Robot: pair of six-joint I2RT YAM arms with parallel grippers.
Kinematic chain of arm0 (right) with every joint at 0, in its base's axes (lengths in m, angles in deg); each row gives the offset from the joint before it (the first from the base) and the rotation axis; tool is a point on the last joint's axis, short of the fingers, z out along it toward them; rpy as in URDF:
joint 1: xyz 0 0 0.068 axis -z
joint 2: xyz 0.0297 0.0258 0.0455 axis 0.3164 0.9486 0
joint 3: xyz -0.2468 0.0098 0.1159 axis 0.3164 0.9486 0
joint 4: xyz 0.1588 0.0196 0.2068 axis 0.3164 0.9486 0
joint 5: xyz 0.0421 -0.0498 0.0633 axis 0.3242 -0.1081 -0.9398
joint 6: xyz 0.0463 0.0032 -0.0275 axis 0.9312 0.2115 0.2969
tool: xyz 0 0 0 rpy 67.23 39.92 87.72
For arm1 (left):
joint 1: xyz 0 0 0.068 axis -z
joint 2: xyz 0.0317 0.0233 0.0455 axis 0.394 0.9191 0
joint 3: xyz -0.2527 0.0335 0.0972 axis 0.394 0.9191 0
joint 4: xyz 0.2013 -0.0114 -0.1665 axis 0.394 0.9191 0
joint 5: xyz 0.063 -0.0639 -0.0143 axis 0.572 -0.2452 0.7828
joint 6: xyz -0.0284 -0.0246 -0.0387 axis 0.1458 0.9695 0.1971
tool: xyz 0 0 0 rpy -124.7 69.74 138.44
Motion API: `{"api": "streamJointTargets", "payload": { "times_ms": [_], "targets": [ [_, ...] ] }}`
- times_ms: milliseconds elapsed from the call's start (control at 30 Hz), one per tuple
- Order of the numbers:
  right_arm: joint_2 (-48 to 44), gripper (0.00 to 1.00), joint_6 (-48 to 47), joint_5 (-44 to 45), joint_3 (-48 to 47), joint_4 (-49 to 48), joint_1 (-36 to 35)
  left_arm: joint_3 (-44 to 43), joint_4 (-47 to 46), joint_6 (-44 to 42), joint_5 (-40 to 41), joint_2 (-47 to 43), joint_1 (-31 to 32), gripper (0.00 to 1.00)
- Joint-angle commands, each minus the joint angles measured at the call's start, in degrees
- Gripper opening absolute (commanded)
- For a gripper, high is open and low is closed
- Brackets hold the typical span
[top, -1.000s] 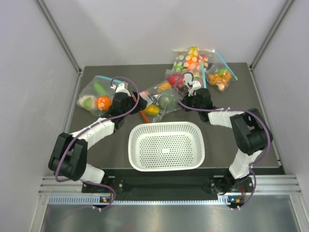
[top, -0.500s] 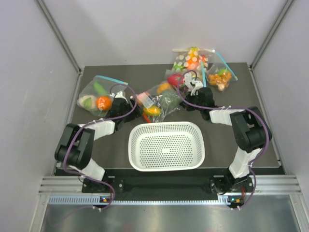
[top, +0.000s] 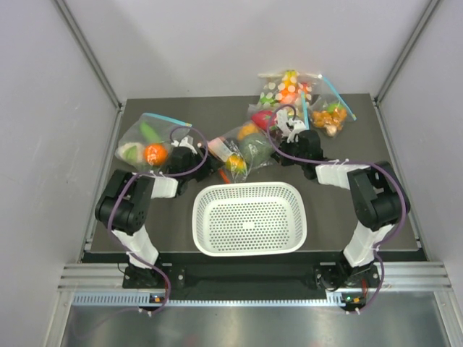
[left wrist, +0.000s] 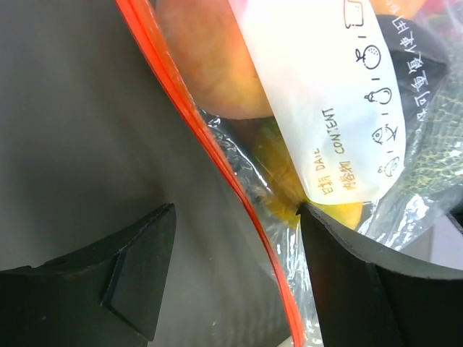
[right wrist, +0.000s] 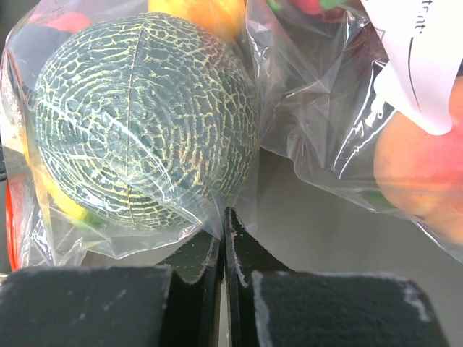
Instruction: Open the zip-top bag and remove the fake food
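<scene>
Item one, the zip-top bag (top: 244, 147): it lies on the table just beyond the white basket (top: 249, 189), between my two arms, with its zip end toward the left arm. Item two, the right gripper (right wrist: 223, 217): its fingers are pressed together on a fold of the bag's film just under the green melon (right wrist: 145, 116), which I take as an anchor for the closed end. Item three, the left gripper (left wrist: 235, 217): its jaws are spread wide and straddle the red-orange zip strip (left wrist: 210, 155) without touching it. I judge this is placed to pinch the mouth and pull against my right-hand hold. Contents, all inside: the melon, a peach (left wrist: 206, 58) and a yellow mango (left wrist: 278, 166), partly behind a white label (left wrist: 325, 94). The bag looks unopened. A blue-zipped bag (top: 145, 141) lies to the left and is not part of this job.
</scene>
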Motion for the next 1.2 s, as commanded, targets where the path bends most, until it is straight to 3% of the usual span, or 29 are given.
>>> {"api": "streamJointTargets", "payload": {
  "times_ms": [0,67,167,200,267,367,467,600,800,1033,1167],
  "targets": [
    [-3.0,0.00,-1.4,0.2,0.3,-0.4,0.6,1.9,-12.5,4.3,-3.3,0.5,0.0,0.74],
    [-3.2,0.00,-1.6,0.2,0.5,-0.4,0.6,2.7,-14.3,5.4,-2.8,0.5,0.0,0.73],
    [-3.4,0.00,-1.7,0.2,0.7,-0.3,0.5,1.4,-14.7,5.8,-3.3,1.9,0.0,0.60],
    [-3.5,0.00,-1.7,0.2,0.8,-0.3,0.6,1.2,-15.7,6.0,-4.1,2.6,0.0,0.51],
    [-3.9,0.00,-1.9,0.2,1.0,-0.2,0.6,1.0,-17.5,7.6,-5.8,4.0,0.0,0.23],
    [-4.8,0.01,-2.5,0.6,1.0,0.7,0.6,2.0,-21.2,9.8,-6.4,3.8,-0.1,0.00],
    [-6.3,0.09,-3.8,1.3,-0.3,3.1,0.5,2.6,-24.1,11.9,-6.7,2.0,-0.2,0.00],
    [-9.6,0.31,-7.2,4.0,-2.9,8.3,0.2,1.5,-24.8,13.8,-6.2,-2.6,0.3,0.00],
    [-15.9,0.57,-12.9,10.0,-6.5,13.0,-2.9,-6.8,-10.2,7.5,-2.0,-9.7,3.1,0.00],
    [-22.9,0.68,-19.7,19.0,-8.6,14.8,-12.4,-9.5,-7.5,9.3,-1.2,-13.5,3.6,0.00],
    [-26.8,0.70,-19.0,17.6,-7.3,12.0,-15.6,-11.3,-3.2,7.9,-0.3,-15.3,4.4,0.00]
  ]
}}
